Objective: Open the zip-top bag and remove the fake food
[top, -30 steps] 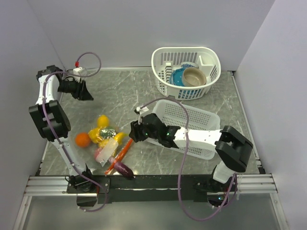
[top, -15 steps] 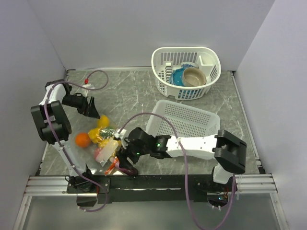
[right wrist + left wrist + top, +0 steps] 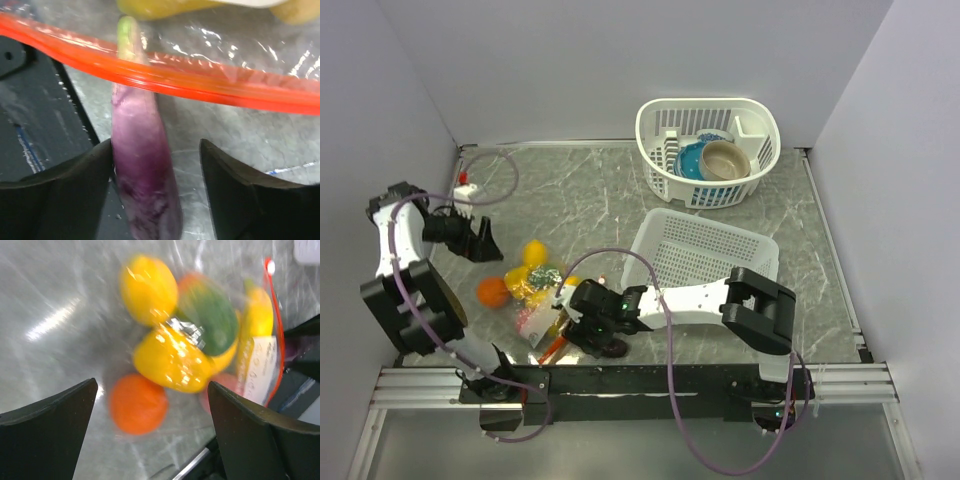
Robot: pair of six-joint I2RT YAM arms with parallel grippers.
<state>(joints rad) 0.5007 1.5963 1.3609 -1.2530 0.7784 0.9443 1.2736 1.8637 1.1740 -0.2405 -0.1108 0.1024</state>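
The zip-top bag [image 3: 542, 318] lies crumpled at the near left, its red-orange zipper strip [image 3: 200, 82] facing the table's near edge. Fake food clusters there: a yellow fruit [image 3: 533, 252], an orange [image 3: 492, 291] and a yellow pepper [image 3: 172, 360] with a green piece [image 3: 207, 322]. My left gripper [image 3: 480, 240] hovers open, left of and above the pile, the orange [image 3: 137, 402] below its gap. Low at the bag's mouth, my right gripper [image 3: 578, 326] is open. A purple eggplant [image 3: 142, 165] lies between its jaws, against the left one and clear of the right.
A flat white slatted basket [image 3: 710, 250] sits right of centre, the right arm passing its near side. At the back a round white basket [image 3: 665, 120] holds a blue bowl [image 3: 692, 160] and a tan bowl [image 3: 725, 160]. A black rail [image 3: 670, 380] borders the near edge.
The right gripper swept from the flat basket down to the bag's mouth at the near edge. The left arm swung back toward the left wall and its jaws opened wide.
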